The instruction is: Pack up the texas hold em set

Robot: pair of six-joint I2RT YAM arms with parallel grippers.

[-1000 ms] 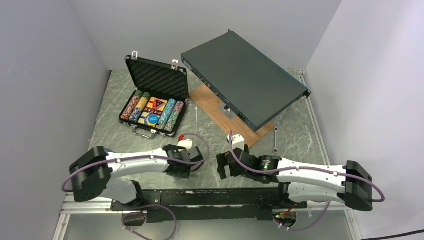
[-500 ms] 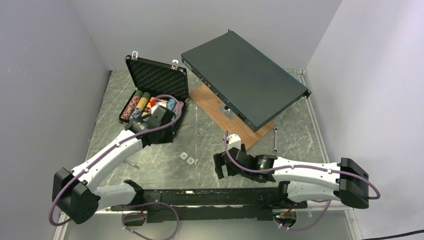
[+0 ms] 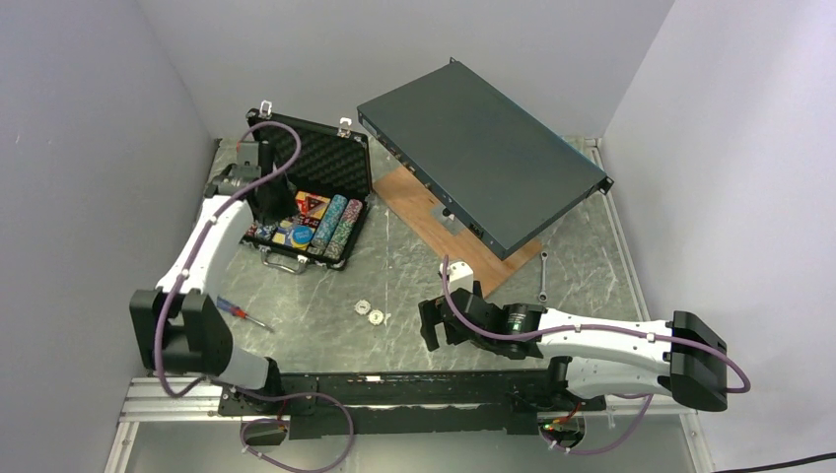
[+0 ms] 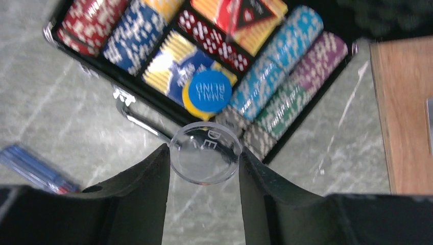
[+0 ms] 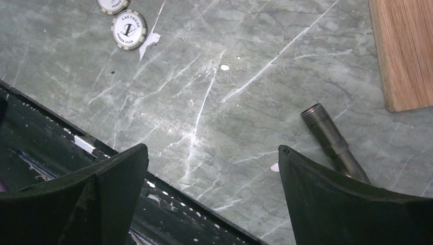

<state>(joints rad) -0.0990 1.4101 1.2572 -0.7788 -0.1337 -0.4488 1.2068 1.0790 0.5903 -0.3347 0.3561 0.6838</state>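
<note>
The texas hold em set's black case (image 3: 320, 158) lies open at the back left, its foam lid upright and rows of coloured chips (image 3: 335, 225) inside. My left gripper (image 3: 270, 209) hangs over the case's left half. In the left wrist view my left gripper (image 4: 204, 153) is shut on a clear round disc (image 4: 205, 161) lettered "DE", above the case's front edge (image 4: 311, 104). A blue disc (image 4: 206, 91) rests on a yellow one. Two loose chips (image 3: 368, 311) lie on the table. My right gripper (image 3: 439, 330) (image 5: 212, 153) is open and holds nothing, low near the front edge.
A large dark-grey metal box (image 3: 478, 163) leans over a wooden board (image 3: 424, 222) at the back right. A small wrench (image 3: 543, 276) lies right of the board. A screwdriver (image 3: 242, 312) lies at the front left. A metal pipe piece (image 5: 334, 145) sits by my right finger.
My left arm has swung from the table's front to above the open case, uncovering the two loose chips. My right gripper has shifted only slightly.
</note>
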